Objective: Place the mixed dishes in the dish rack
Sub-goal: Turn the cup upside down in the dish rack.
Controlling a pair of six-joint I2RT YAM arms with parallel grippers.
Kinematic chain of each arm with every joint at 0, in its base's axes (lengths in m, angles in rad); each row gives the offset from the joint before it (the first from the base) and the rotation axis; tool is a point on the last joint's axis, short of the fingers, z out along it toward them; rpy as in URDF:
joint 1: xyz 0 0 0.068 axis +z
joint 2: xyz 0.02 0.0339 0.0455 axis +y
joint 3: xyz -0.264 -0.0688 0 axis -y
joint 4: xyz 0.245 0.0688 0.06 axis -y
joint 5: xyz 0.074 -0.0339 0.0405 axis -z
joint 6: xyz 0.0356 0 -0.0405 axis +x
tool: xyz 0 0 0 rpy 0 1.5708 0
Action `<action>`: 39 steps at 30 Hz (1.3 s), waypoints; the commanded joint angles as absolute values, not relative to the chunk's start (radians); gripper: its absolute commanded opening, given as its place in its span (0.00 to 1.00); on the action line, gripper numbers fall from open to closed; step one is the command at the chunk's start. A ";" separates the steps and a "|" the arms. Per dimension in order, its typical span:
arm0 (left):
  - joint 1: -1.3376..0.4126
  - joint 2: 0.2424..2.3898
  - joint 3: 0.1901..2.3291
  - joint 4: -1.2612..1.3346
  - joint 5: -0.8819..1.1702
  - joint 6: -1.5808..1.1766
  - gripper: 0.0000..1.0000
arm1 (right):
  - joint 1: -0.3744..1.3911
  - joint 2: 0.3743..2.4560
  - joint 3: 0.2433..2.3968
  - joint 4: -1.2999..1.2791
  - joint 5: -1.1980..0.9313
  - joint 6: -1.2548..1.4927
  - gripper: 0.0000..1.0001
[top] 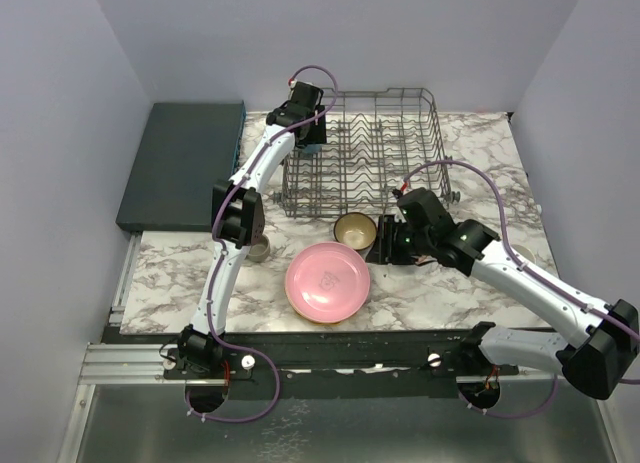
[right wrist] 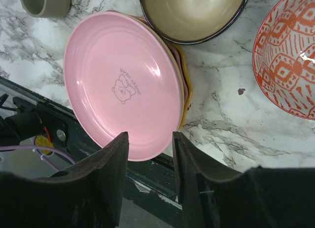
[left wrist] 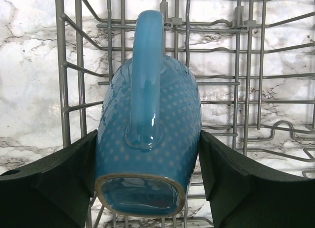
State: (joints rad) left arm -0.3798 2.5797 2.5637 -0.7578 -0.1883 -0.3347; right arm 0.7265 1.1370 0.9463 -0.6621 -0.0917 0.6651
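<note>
**Left jaws clamping the blue mug over the rack; right jaws standing apart, empty**

The jaws of the left gripper (left wrist: 147, 137) are pressing on both sides of the blue mug (left wrist: 167, 105), its handle facing the wrist camera. The jaws of the right gripper (right wrist: 150, 139) are standing partly apart and gripping nothing, hovering just right of the brown bowl.

The dish rack (top: 432, 133) is sitting at upper centre of the top view, with the mug hanging at its upper-left corner. The pink plate is lying at centre, topping a stack. The brown bowl (top: 354, 229) is sitting just above it, the red-patterned bowl (right wrist: 288, 55) is showing at upper right of the right wrist view, and the grey-green mug (right wrist: 44, 1) at its upper left.

Judgement: the mug is being set down. It should be going straight down between the wires, clear of the corner frame, with the jaws parting only once it is resting.
</note>
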 commanded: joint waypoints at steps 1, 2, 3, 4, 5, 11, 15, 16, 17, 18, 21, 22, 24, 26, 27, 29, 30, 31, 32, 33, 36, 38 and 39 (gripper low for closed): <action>-0.377 2.591 2.595 -0.708 -0.209 -0.325 0.11 | 0.730 1.150 0.936 -0.637 -0.108 0.666 0.46; -0.376 2.592 2.598 -0.709 -0.209 -0.325 0.12 | 0.730 1.151 0.937 -0.636 -0.107 0.666 0.46; -0.376 2.595 2.601 -0.709 -0.210 -0.325 0.13 | 0.729 1.155 0.936 -0.635 -0.107 0.666 0.46; -0.375 2.598 2.603 -0.709 -0.210 -0.324 0.14 | 0.729 1.156 0.937 -0.635 -0.107 0.664 0.47; -0.376 2.598 2.604 -0.708 -0.210 -0.325 0.14 | 0.730 1.156 0.936 -0.634 -0.107 0.664 0.47; -0.376 2.604 2.609 -0.707 -0.209 -0.326 0.29 | 0.730 1.159 0.935 -0.634 -0.107 0.664 0.48; -0.376 2.601 2.613 -0.705 -0.207 -0.325 0.40 | 0.730 1.158 0.935 -0.634 -0.107 0.663 0.48; -0.376 2.600 2.615 -0.705 -0.208 -0.325 0.43 | 0.730 1.160 0.934 -0.632 -0.107 0.663 0.48; -0.376 2.601 2.615 -0.704 -0.209 -0.325 0.44 | 0.730 1.161 0.933 -0.632 -0.109 0.663 0.48; -0.376 2.599 2.617 -0.704 -0.209 -0.325 0.47 | 0.730 1.161 0.932 -0.631 -0.109 0.663 0.49; -0.376 2.598 2.619 -0.704 -0.209 -0.324 0.52 | 0.729 1.164 0.931 -0.630 -0.110 0.664 0.50; -0.376 2.596 2.619 -0.703 -0.209 -0.324 0.53 | 0.729 1.163 0.930 -0.629 -0.110 0.665 0.50; -0.376 2.597 2.619 -0.703 -0.210 -0.324 0.55 | 0.729 1.164 0.928 -0.627 -0.112 0.664 0.51; -0.376 2.595 2.618 -0.703 -0.209 -0.324 0.57 | 0.730 1.162 0.927 -0.627 -0.112 0.666 0.52; -0.376 2.597 2.619 -0.703 -0.209 -0.324 0.58 | 0.730 1.162 0.927 -0.626 -0.112 0.666 0.53; -0.376 2.596 2.619 -0.702 -0.207 -0.325 0.60 | 0.730 1.163 0.924 -0.626 -0.111 0.667 0.53; -0.376 2.597 2.618 -0.703 -0.205 -0.326 0.61 | 0.729 1.161 0.924 -0.627 -0.112 0.667 0.53; -0.376 2.597 2.619 -0.703 -0.206 -0.325 0.62 | 0.730 1.161 0.924 -0.627 -0.112 0.667 0.53; -0.376 2.597 2.619 -0.703 -0.204 -0.327 0.62 | 0.729 1.162 0.924 -0.628 -0.112 0.669 0.54; -0.376 2.598 2.619 -0.702 -0.204 -0.328 0.63 | 0.729 1.162 0.923 -0.628 -0.112 0.669 0.54; -0.376 2.599 2.620 -0.703 -0.200 -0.328 0.66 | 0.730 1.163 0.922 -0.626 -0.112 0.671 0.54; -0.376 2.599 2.622 -0.702 -0.199 -0.327 0.67 | 0.730 1.165 0.923 -0.624 -0.112 0.670 0.56; -0.376 2.599 2.622 -0.702 -0.199 -0.327 0.67 | 0.730 1.166 0.922 -0.624 -0.112 0.671 0.56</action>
